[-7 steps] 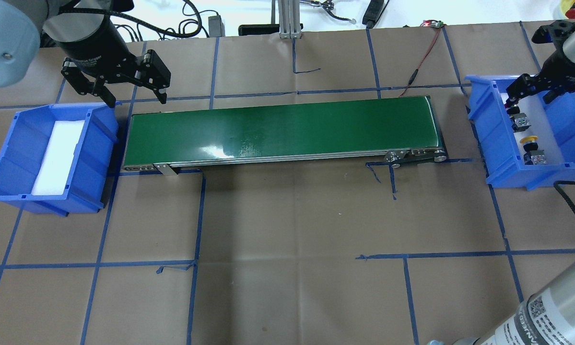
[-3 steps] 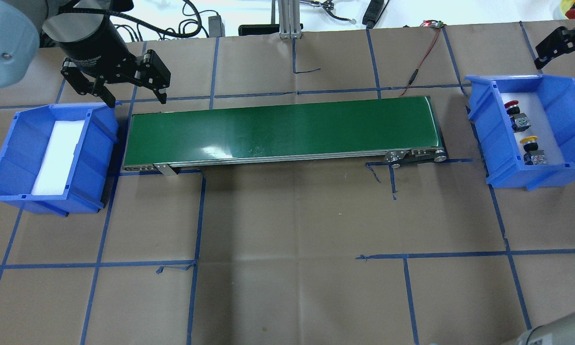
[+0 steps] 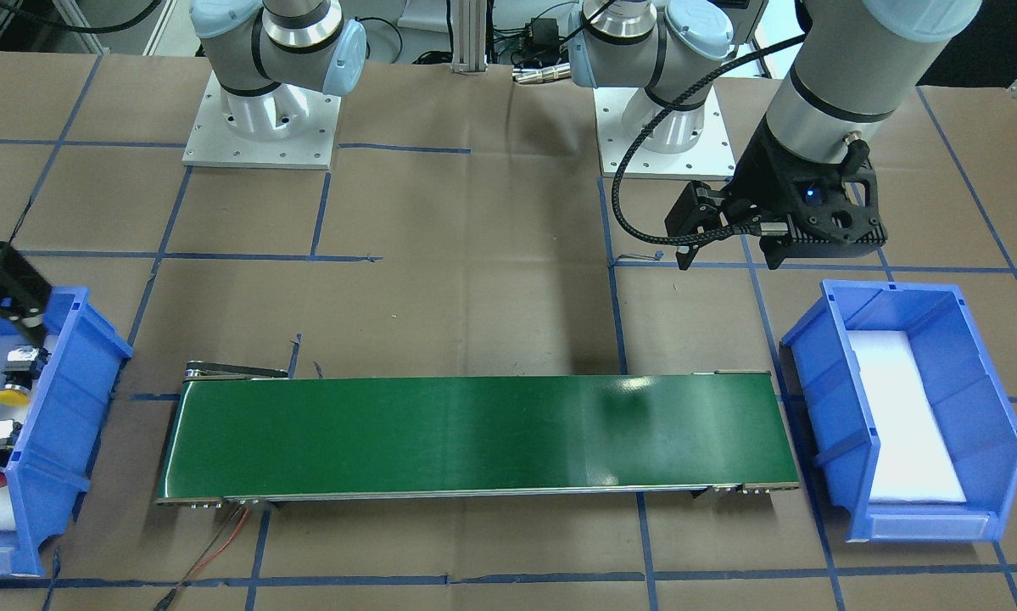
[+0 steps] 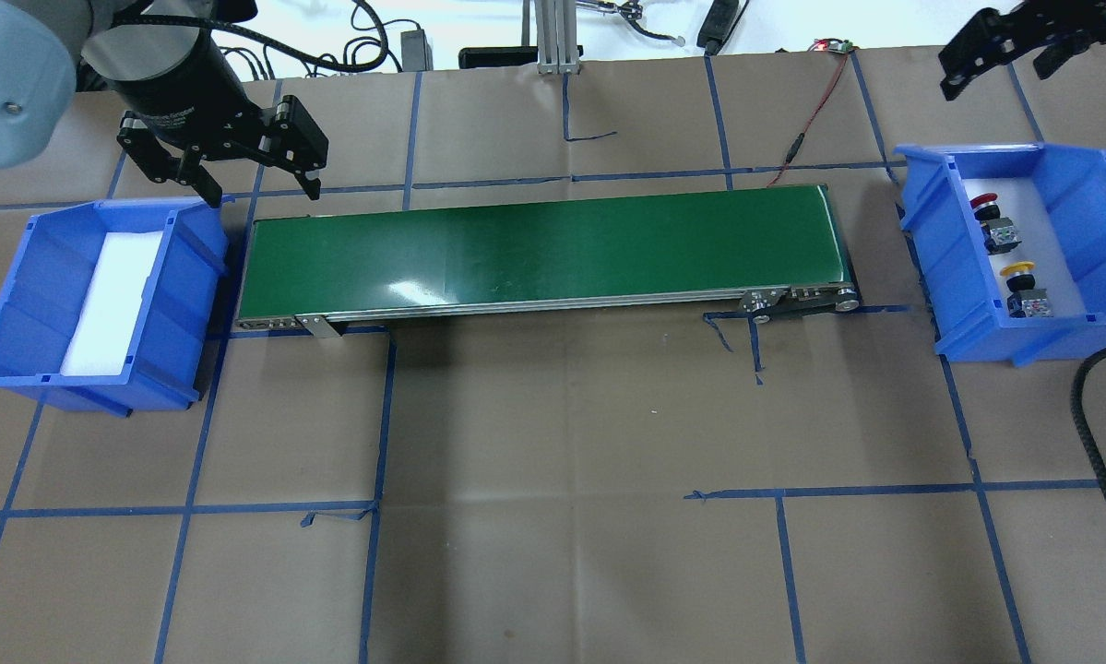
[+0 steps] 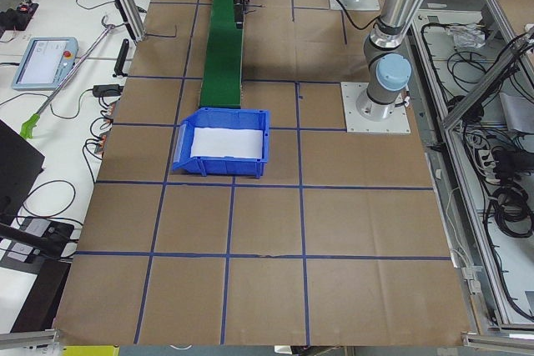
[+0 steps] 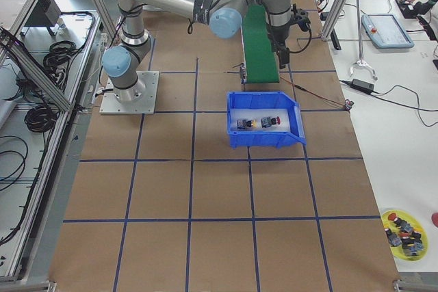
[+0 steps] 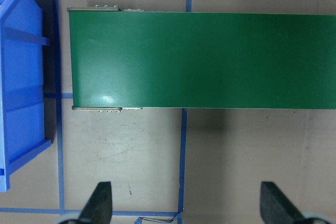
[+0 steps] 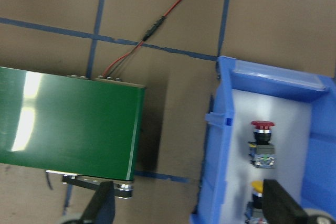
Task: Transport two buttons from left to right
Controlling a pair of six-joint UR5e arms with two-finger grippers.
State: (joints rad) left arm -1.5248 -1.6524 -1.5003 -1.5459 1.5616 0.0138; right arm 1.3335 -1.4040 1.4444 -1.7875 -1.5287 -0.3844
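The red button (image 4: 989, 217) and the yellow button (image 4: 1023, 288) are laid in the right bin (image 4: 931, 249). The left gripper (image 4: 263, 189) and the right gripper (image 4: 993, 81) are spread wide, empty. The bin could be bumped by a low arm.

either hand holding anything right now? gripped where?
Nothing is held. The left hand is open and empty near the conveyor end. The right hand is open and empty; the red button and yellow button lie in the blue bin.
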